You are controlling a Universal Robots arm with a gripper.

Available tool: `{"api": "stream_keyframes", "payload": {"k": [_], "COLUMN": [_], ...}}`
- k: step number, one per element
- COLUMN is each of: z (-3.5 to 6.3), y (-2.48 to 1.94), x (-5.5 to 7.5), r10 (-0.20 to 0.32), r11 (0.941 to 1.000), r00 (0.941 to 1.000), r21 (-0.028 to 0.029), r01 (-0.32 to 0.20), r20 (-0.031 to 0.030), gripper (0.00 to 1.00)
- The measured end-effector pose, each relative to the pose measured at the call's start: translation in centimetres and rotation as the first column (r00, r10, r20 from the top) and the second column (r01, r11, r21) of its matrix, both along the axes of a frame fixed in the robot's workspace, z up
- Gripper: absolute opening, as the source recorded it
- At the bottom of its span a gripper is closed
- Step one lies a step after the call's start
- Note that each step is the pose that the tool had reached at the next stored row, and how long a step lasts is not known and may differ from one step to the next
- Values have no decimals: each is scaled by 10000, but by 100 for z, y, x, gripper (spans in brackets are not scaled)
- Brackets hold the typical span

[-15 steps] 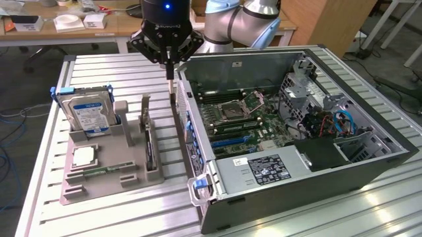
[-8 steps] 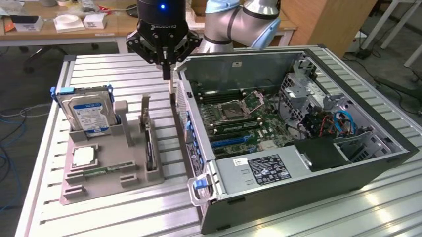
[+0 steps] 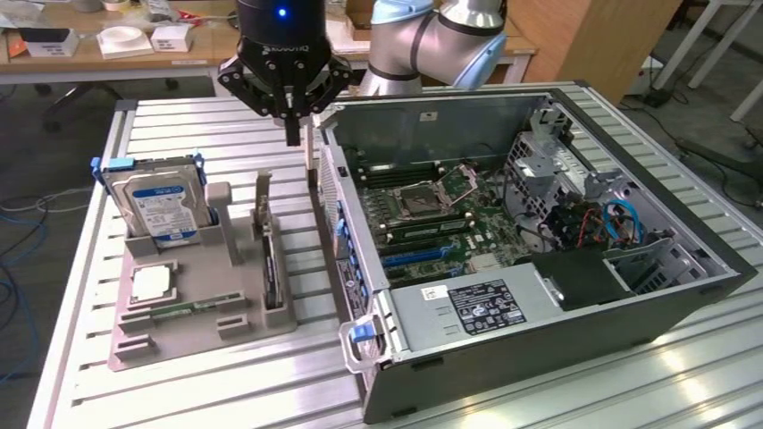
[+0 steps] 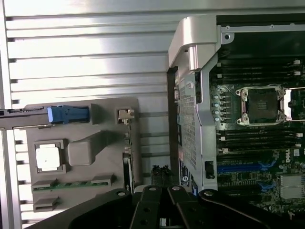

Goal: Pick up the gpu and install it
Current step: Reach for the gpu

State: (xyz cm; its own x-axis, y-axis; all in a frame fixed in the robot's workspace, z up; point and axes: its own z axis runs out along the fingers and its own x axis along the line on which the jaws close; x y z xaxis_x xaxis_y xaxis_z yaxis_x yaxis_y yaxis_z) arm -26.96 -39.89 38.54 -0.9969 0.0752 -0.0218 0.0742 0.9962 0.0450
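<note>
Gpu [image 3: 272,264] upright in slot along holder's [image 3: 179,335] case-side edge, not yet lifted; install undone. Gripper [image 3: 292,136] pinched together, empty, above gap beside computer case [image 3: 537,357].

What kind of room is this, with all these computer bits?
Probably a robotics lab or workshop. A silver-grey robot arm hangs over a ribbed metal table holding an open black computer case and a grey tray of spare parts; cluttered wooden desks stand behind.
</note>
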Motion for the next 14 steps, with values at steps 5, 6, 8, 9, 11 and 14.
{"api": "stream_keyframes", "payload": {"k": [5,6,8,9,11,14], "z": [-3,-3,-4,-5,-5,-7], "y": [0,0,0,0,0,0], "x": [-74,-89,-118,-133,-164,-220], "r10": [-1,-1,-1,-1,0,0], "r11": [10000,10000,10000,10000,10000,10000], "r00": [10000,10000,10000,10000,10000,10000], "r21": [0,0,0,1,0,0], "r01": [1,1,1,1,0,0], "r20": [0,0,0,1,0,0], "gripper": [10,10,10,10,10,10]}}
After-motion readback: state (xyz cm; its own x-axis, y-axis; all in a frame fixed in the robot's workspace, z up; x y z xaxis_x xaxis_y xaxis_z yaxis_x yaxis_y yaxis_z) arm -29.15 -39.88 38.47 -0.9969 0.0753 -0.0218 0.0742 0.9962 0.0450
